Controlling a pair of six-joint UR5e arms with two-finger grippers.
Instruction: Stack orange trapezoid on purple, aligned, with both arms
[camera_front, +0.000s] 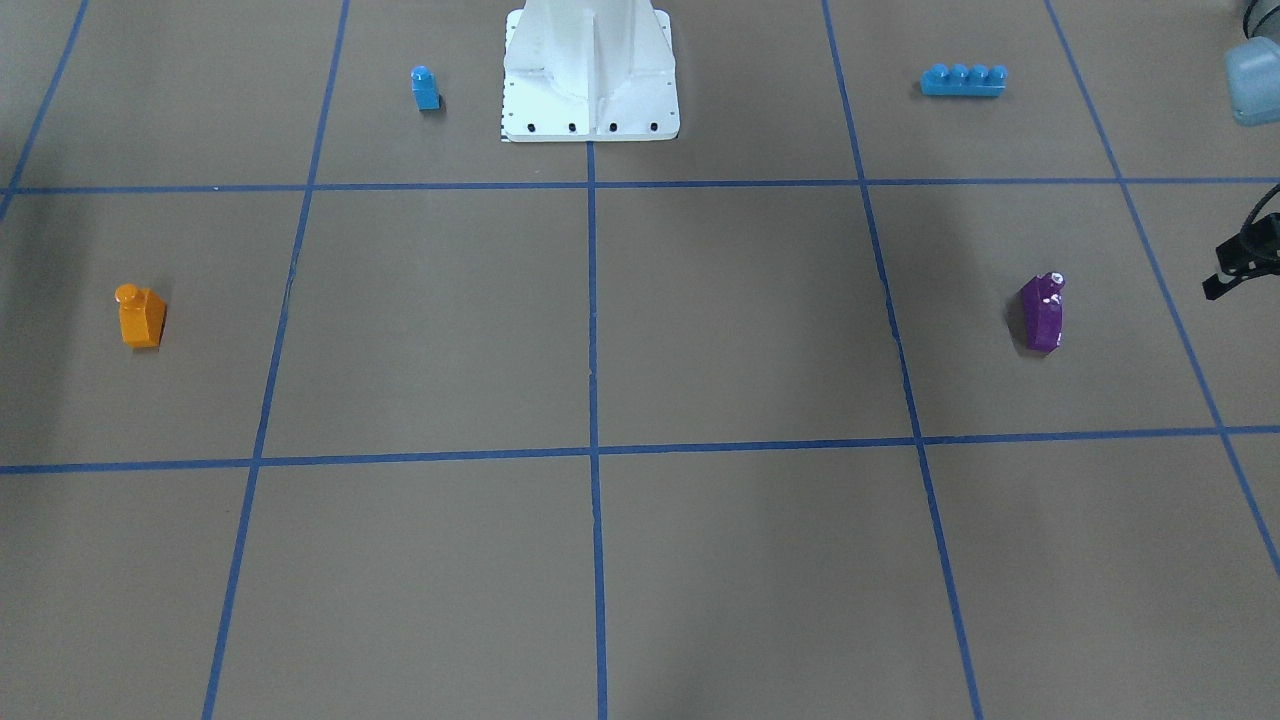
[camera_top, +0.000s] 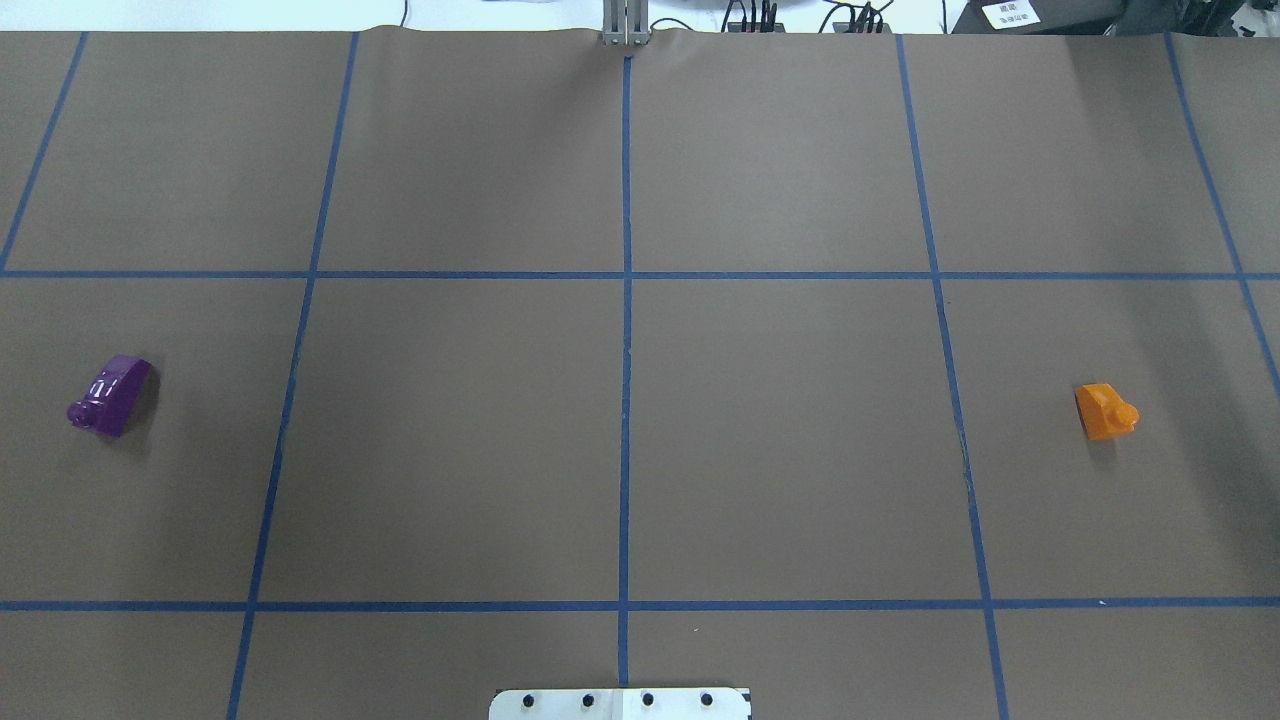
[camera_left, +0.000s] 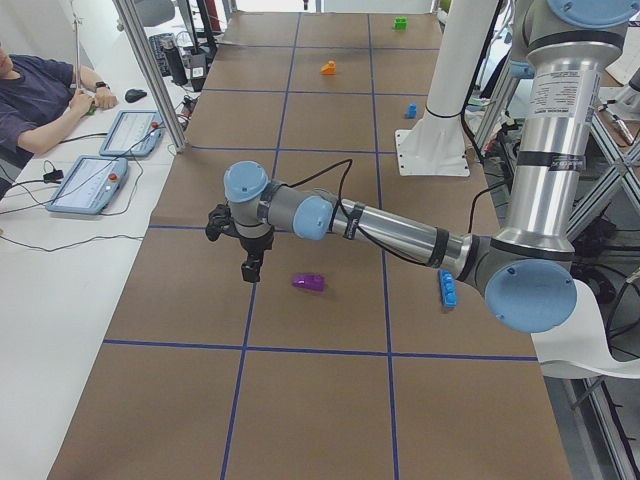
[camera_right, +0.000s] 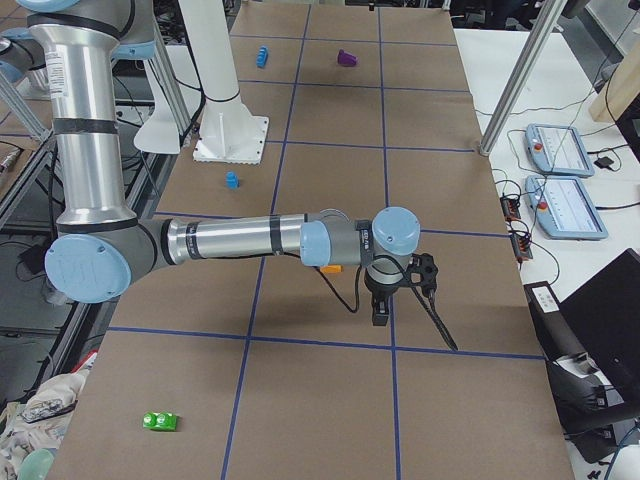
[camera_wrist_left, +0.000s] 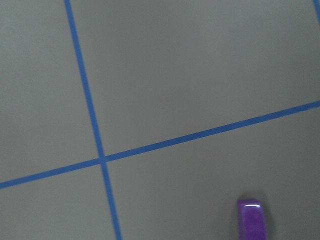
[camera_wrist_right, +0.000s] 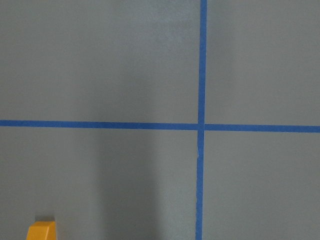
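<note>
The orange trapezoid sits on the brown table on my right side, also in the overhead view and at the bottom edge of the right wrist view. The purple brick sits on my left side and at the bottom of the left wrist view. My left gripper hangs above the table beside the purple brick, apart from it. My right gripper hangs above the table near the orange trapezoid, apart from it. I cannot tell whether either gripper is open or shut.
A small blue single-stud brick and a long blue four-stud brick lie either side of the white pedestal. A green brick lies at the table's right end. An operator sits beside the table with tablets.
</note>
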